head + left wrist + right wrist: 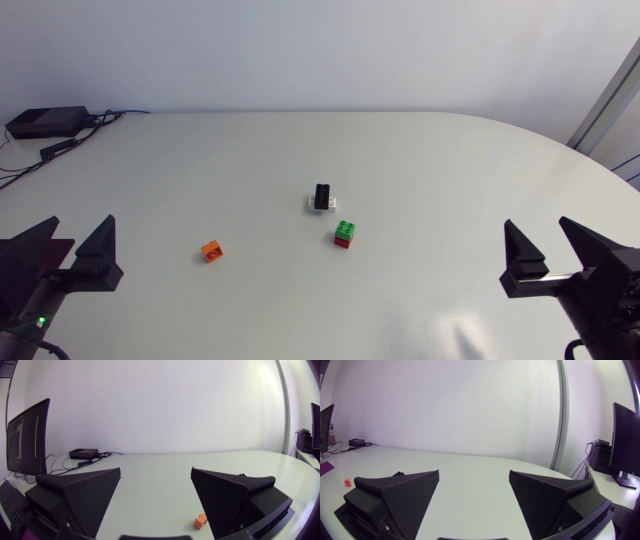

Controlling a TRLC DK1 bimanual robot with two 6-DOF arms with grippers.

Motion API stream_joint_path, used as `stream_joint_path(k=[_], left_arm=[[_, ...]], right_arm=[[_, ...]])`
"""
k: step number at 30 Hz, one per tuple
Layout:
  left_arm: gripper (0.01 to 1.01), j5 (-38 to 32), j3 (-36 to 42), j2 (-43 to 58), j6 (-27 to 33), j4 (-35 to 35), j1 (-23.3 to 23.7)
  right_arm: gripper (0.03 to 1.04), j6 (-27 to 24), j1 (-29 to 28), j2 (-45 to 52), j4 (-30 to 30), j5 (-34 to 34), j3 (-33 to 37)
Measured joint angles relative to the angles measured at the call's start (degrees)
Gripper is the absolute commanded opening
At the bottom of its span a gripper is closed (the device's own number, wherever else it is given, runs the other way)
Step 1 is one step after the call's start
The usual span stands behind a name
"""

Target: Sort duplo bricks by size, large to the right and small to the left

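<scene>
Three brick groups lie mid-table in the head view: a small orange brick [211, 251] to the left, a black brick on a white one [321, 198] in the centre, and a green brick stacked on a red one [345, 235] just in front of it. My left gripper [78, 226] sits open at the near left edge, well away from them. My right gripper [540, 228] sits open at the near right. In the left wrist view the orange brick [200, 521] lies ahead of the open gripper [156, 471], by its right finger. The right wrist view's gripper [474, 473] is open and holds nothing.
A black box [47, 122] with cables rests at the table's far left corner, also visible in the left wrist view as a black box [83, 453]. The white table [430, 160] curves away at its far right edge.
</scene>
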Motion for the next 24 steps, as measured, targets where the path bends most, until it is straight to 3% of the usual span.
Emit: stream_joint_path(k=[4,13,18,24], left_arm=[[0.967,0.0,4.1,3.2,0.0,-1.0,-1.9],[0.954,0.0,15.8,21.8,-1.9,-4.0,-5.6],[0.938,-0.1,23.1,35.9,-3.0,-8.2,-8.0],[0.91,0.0,31.0,53.9,-2.8,-10.0,-11.7]], right_arm=[[1.0,0.0,1.1,2.6,-1.2,0.0,1.9],[1.0,0.1,3.7,23.4,-2.6,-0.5,15.2],[1.0,0.7,6.4,34.4,-2.9,-1.0,20.6],[1.0,5.1,6.7,46.1,-6.4,-5.2,26.6]])
